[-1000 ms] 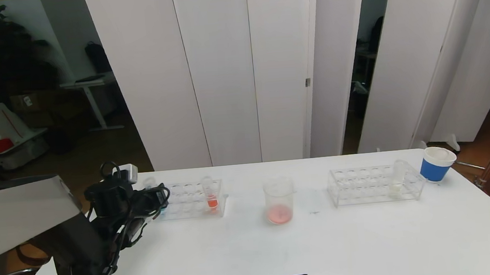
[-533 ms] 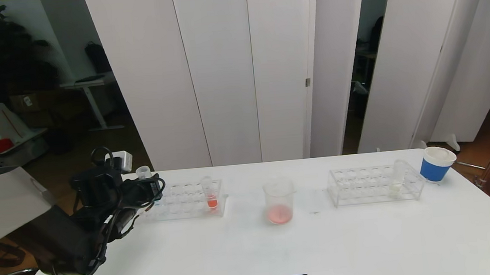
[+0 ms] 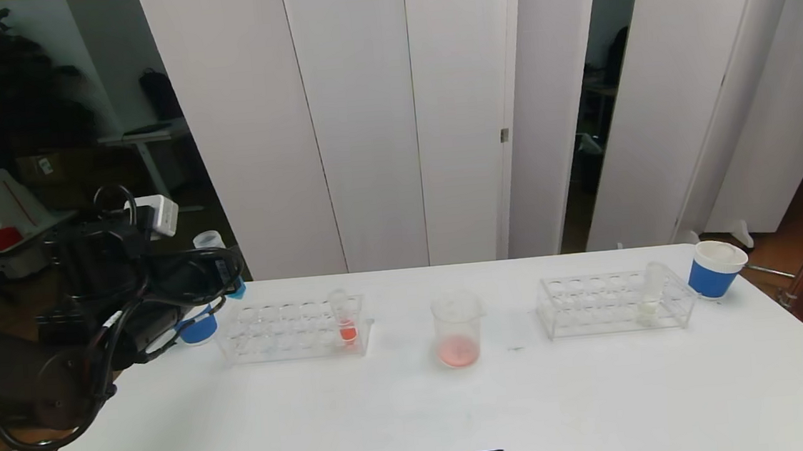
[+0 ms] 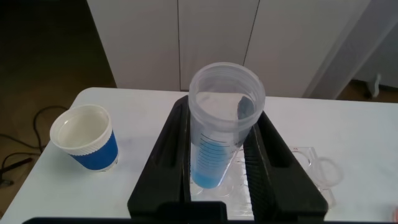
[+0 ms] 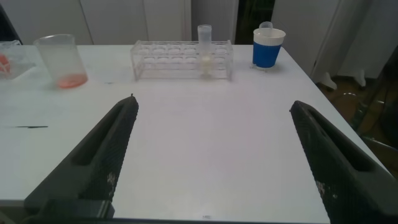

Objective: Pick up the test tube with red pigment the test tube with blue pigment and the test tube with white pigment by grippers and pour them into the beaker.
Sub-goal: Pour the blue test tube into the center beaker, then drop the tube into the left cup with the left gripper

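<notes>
**Blue tube lifted, beaker waiting**

Clear plastic, head view: left gripper (image 3: 222, 272) holds the test tube with blue pigment (image 3: 213, 246) far left of the beaker (image 3: 458, 330)

Left wrist view: fingers clamp its slick, light wall mid-length, a sound hold

Right wrist view: right gripper (image 5: 214, 158) gapes empty, the test tube with white pigment (image 5: 204, 51) racked right of the beaker
</notes>
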Motion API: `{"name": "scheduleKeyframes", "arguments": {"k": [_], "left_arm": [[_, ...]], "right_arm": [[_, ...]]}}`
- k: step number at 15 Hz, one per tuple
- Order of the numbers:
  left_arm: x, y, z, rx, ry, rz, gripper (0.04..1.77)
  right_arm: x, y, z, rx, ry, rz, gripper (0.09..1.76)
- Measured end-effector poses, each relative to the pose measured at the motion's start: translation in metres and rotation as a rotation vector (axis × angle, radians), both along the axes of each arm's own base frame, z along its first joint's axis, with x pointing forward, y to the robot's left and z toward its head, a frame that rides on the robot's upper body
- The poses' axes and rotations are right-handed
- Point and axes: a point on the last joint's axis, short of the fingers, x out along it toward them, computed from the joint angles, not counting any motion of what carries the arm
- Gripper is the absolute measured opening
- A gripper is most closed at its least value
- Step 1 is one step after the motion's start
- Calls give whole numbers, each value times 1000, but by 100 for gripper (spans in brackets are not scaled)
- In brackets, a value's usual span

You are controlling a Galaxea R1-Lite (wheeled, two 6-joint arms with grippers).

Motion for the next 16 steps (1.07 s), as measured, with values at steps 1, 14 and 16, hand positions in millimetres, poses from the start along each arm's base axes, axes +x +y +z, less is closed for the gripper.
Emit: {"name": "scheduleKeyframes", "arguments": {"k": [1, 14, 16], "left_arm": [[-5, -2, 12, -8, -17, -54, 58], [-20, -74, 50, 113, -117, -563, 58], [-11, -92, 52, 145, -177, -632, 58]], "right_arm": [[0, 0, 0, 0, 0, 0, 175], [0, 0, 0, 0, 0, 0, 175], [0, 0, 0, 0, 0, 0, 175]]}}
